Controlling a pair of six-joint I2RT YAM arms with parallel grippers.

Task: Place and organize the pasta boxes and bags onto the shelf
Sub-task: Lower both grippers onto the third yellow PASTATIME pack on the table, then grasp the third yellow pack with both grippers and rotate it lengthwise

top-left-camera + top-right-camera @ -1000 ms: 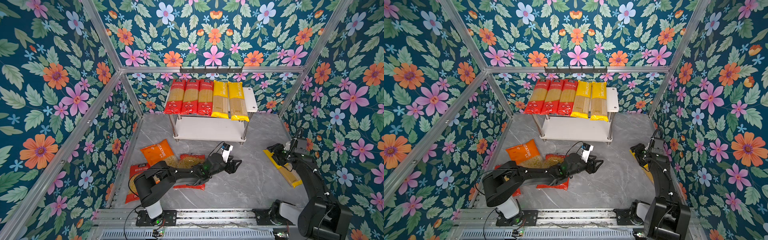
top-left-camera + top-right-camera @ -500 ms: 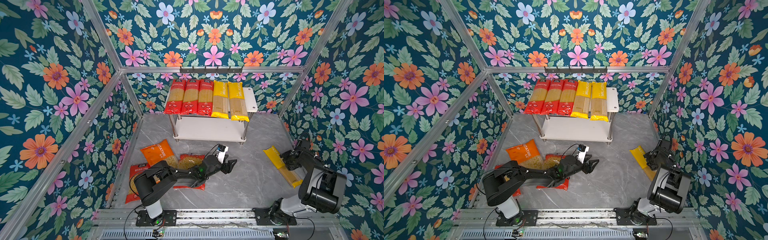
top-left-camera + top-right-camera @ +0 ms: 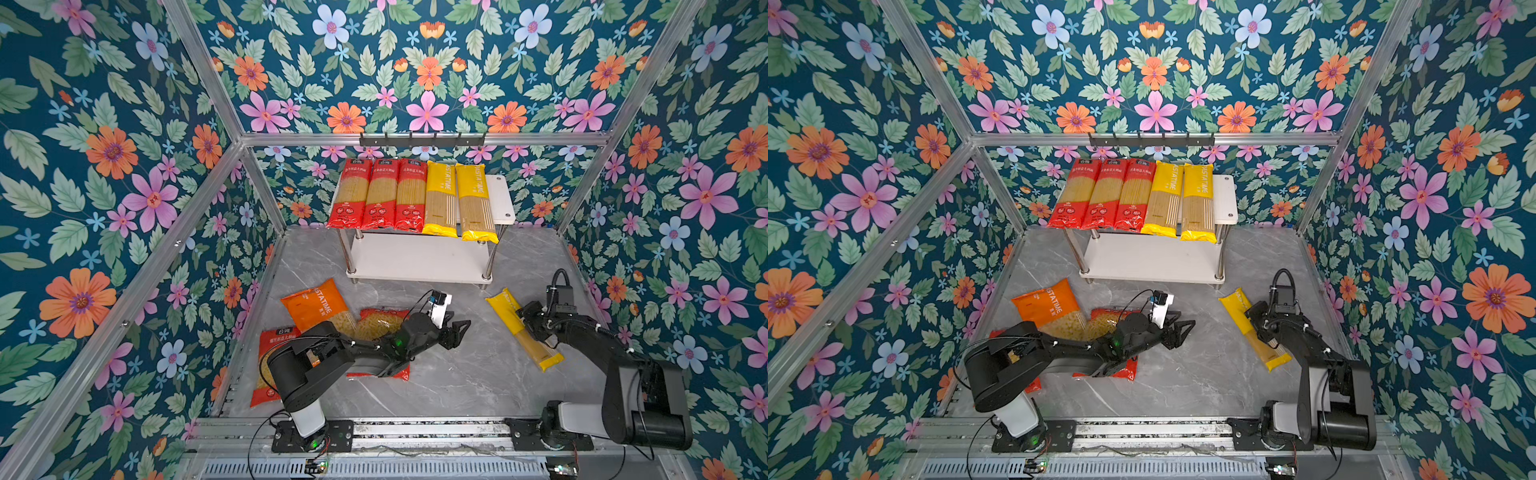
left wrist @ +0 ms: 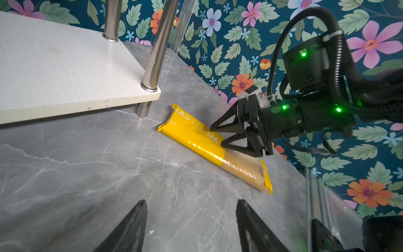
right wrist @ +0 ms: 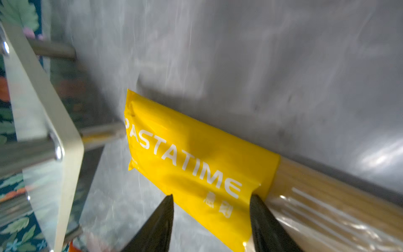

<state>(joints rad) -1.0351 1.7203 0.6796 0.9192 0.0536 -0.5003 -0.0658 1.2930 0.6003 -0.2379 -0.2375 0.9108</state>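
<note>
Atop the shelf (image 3: 505,199) lie five spaghetti packs (image 3: 411,195); three bags (image 3: 316,305) and a yellow pack (image 3: 505,307), straddled by the right gripper (image 4: 216,135) with fingers (image 5: 157,224) spread, remain on the floor, the left gripper (image 3: 460,332) gaping empty.

Bright, even overhead light; three sharp views, one smeared.

Both top views are evenly lit and crisp out to the corners, with only soft shadows under the shelf (image 3: 505,195) top board and the arms. In the left wrist view the grey marble floor (image 4: 87,174) carries a pale sheen, and the left gripper (image 4: 191,201) looks soft at the near edge. The right wrist view is motion-blurred: the floor streaks and the shelf edge smears, yet the lettering on the yellow spaghetti pack (image 5: 196,157) is readable.
</note>
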